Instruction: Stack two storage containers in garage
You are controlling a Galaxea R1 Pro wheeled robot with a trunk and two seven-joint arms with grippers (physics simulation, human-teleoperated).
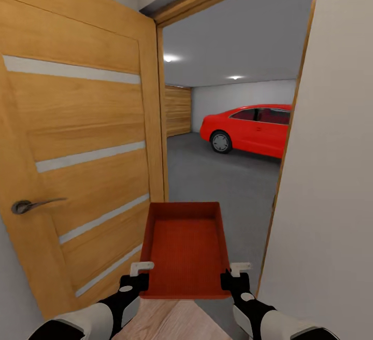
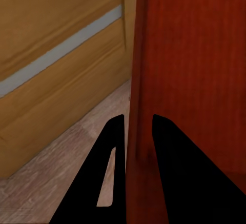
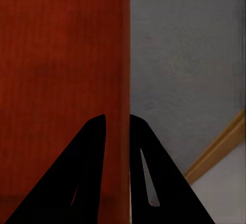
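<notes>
The garage (image 1: 228, 70) lies straight ahead through an open doorway, a bare grey room with two ceiling lights lit and a wood-panelled section on its far left wall. Its floor (image 1: 217, 184) is flat dull grey concrete running right up to the threshold. A red car (image 1: 248, 128) stands at the back right, partly cut off by the pale wall (image 1: 331, 174) that forms the right side of the doorway. On the left, the wooden door (image 1: 77, 148) is swung open; it carries pale horizontal strips and a dark metal handle (image 1: 31, 205) low on its near edge. A wooden door frame (image 1: 161, 122) edges the opening.

Held out in front of the robot, level and above the threshold, is one orange-red storage container (image 1: 185, 252), its long sides running away toward the garage (its inside is bare). Under its near end a wedge of light wood plank flooring (image 1: 166, 324) shows.

The left gripper (image 1: 139, 277) sits at the container's near left corner, and in the left wrist view its fingers (image 2: 110, 183) are narrow, one either side of the red wall, clamping it. The right gripper (image 1: 233, 277) mirrors it at the near right corner; the right wrist view has its fingers (image 3: 89, 183) likewise pinched close on the wall, with grey concrete beyond.
</notes>
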